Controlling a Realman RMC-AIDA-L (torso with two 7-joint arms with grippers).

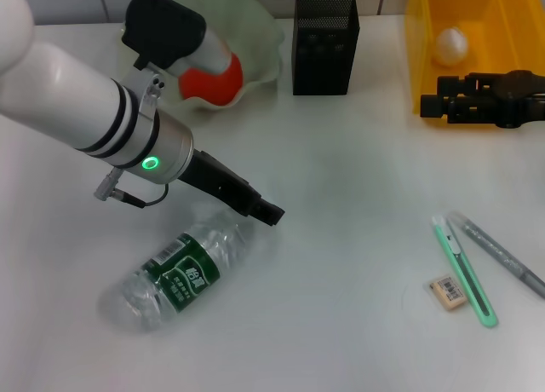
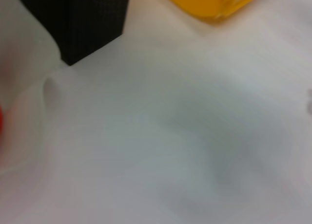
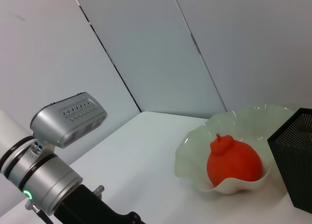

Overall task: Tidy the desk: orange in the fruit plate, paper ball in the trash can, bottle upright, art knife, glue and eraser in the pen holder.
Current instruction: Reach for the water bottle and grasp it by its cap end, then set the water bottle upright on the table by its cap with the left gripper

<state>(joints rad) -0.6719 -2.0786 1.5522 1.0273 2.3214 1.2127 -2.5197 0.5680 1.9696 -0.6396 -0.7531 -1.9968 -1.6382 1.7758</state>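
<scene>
A clear plastic bottle (image 1: 180, 271) with a green label lies on its side at the front left. My left gripper (image 1: 269, 211) hangs just above its neck end. The orange (image 1: 213, 81) sits in the pale fruit plate (image 1: 260, 34) and also shows in the right wrist view (image 3: 234, 161). The paper ball (image 1: 450, 43) lies in the yellow trash can (image 1: 502, 17). My right gripper (image 1: 431, 96) is open and empty at the can's front wall. The green art knife (image 1: 465, 271), the grey glue stick (image 1: 502, 257) and the eraser (image 1: 447, 291) lie at the front right. The black mesh pen holder (image 1: 325, 41) stands at the back.
The left arm's white forearm (image 1: 68, 94) crosses the left of the table in front of the fruit plate. The left wrist view shows bare table with the pen holder (image 2: 83, 24) and the trash can (image 2: 209, 2) at its edges.
</scene>
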